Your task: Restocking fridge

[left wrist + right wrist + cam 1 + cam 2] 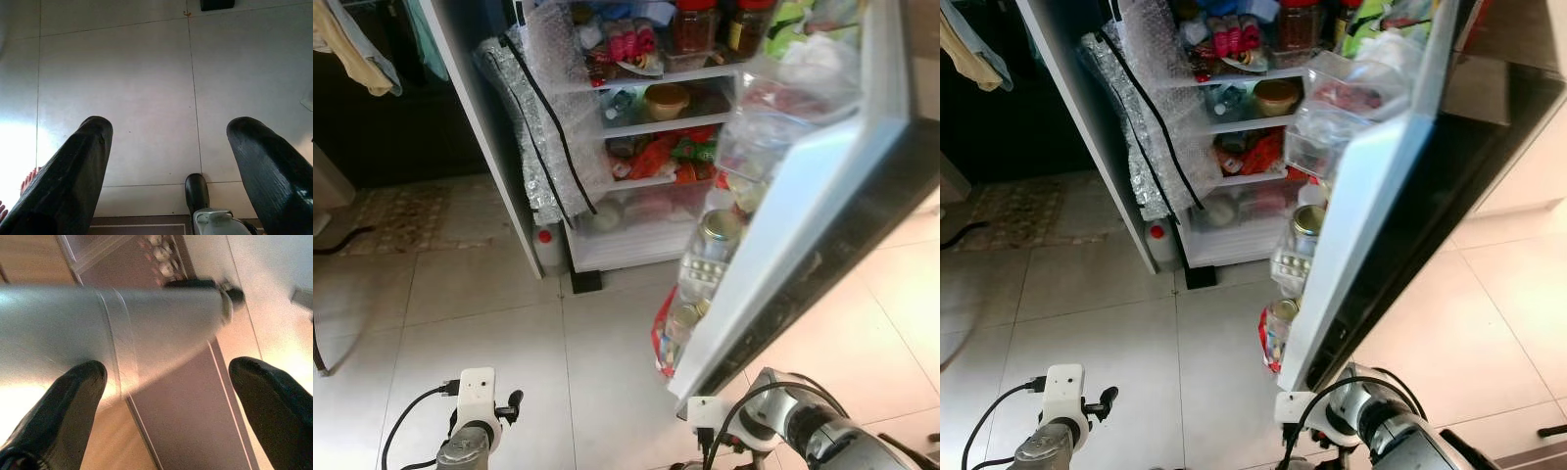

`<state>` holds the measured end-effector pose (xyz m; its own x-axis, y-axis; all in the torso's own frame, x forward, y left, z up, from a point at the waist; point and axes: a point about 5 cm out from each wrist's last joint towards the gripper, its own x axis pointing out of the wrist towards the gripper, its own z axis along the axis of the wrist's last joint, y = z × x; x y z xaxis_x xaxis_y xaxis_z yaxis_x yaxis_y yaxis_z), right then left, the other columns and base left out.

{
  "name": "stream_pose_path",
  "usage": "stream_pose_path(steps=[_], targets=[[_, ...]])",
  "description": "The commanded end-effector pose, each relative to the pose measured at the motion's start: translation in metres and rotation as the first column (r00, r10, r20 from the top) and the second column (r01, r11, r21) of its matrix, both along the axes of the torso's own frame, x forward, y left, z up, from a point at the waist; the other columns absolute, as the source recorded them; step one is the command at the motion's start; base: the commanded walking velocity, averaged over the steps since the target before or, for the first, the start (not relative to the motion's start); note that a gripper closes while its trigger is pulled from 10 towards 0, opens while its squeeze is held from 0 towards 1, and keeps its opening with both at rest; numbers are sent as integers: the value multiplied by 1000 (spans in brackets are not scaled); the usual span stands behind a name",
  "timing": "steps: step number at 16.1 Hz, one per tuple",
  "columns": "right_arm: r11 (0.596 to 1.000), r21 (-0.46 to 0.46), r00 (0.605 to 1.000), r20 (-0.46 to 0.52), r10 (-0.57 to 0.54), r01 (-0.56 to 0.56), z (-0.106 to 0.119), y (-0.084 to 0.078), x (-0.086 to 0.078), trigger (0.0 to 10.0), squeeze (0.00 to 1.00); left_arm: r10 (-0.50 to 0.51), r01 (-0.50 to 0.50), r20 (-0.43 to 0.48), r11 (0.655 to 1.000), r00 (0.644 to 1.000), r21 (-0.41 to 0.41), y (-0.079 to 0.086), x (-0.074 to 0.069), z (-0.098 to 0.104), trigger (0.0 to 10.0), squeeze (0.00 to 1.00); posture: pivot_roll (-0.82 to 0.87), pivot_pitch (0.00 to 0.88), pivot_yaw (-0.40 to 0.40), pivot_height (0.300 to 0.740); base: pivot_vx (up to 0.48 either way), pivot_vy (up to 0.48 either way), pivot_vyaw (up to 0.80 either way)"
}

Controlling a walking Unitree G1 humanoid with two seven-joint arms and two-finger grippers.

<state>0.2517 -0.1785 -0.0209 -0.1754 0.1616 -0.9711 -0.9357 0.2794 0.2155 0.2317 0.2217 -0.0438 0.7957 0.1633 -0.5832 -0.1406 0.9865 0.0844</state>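
Here, fridge (636, 137) shelves hold jars (695, 24); both grippers' fingers (73, 176) spread, empty.

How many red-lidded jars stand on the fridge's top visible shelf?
2: one red-lidded jar beside a second at the top shelf's right end. The frame crops the shelf, so more may be hidden.

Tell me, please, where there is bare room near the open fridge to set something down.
Bare floor tiles lie between the fridge's left wall and the patterned mat. The shelves and the door bins are packed with jars and packets. The left gripper is open over bare tile.
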Motion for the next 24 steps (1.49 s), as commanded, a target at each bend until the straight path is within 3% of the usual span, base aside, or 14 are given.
stream_pose_path(steps=[1,8,9,11,12,13,14,15,16,18,19,21,22,24], targets=[[996,-91,998,57,-20,25,1,-8,4,10000,0,15,-15,-29,1000,999,8,5,-8,-5,10000,0,-125,134,28,740,0,0,0],[908,-223,906,323,-274,354,4,-24,14,10000,0,18,-17,-39,1000,999,18,6,-9,-5,10000,0,-123,138,33,740,0,0,0],[893,-223,884,361,-297,392,4,-25,15,10000,0,18,-17,-39,1000,999,19,6,-9,-5,10000,0,-122,139,33,740,0,0,0],[804,-147,771,423,-476,577,1,-28,13,10000,0,19,-18,-37,1000,999,20,6,-9,-5,10000,0,-123,140,34,740,0,0,0],[792,-179,755,481,-447,583,3,-30,15,10000,0,19,-19,-38,1000,999,22,7,-9,-5,10000,0,-123,138,35,740,0,0,0],[712,-137,659,527,-536,689,2,-31,13,10000,0,20,-19,-38,1000,999,22,7,-8,-5,10000,0,-121,138,37,740,0,0,0],[473,-7,412,502,-760,881,-7,-30,3,10000,0,19,-18,-39,1000,999,22,7,-8,-5,10000,0,-117,136,38,740,0,0,0],[358,31,300,483,-823,933,-10,-28,-1,10000,0,19,-18,-39,1000,999,22,7,-8,-5,10000,0,-119,137,39,740,0,0,0],[294,68,223,499,-837,953,-11,-27,-1,10000,0,18,-17,-39,1000,999,23,7,-8,-4,10000,0,-119,138,41,740,0,0,0],[240,176,115,526,-843,955,-12,-25,1,10000,0,16,-15,-40,1000,999,24,8,-8,-4,10000,0,-117,139,43,740,0,0,0],[115,322,-73,517,-853,940,-13,-21,1,10000,0,16,-15,-40,1000,999,24,8,-8,-4,10000,0,-119,138,44,740,0,0,0],[28,521,-228,420,-878,853,-10,-17,4,10000,0,16,-15,-40,1000,999,24,9,-8,-4,10000,0,-115,138,45,740,0,0,0],[-23,609,-285,336,-898,793,-8,-15,6,10000,0,16,-15,-38,1000,999,24,9,-8,-4,10000,0,-115,137,47,740,0,0,0],[-27,698,-313,286,-905,716,-3,-13,9,10000,0,14,-13,-37,1000,999,25,9,-8,-4,10000,0,-114,135,49,740,0,0,0]])
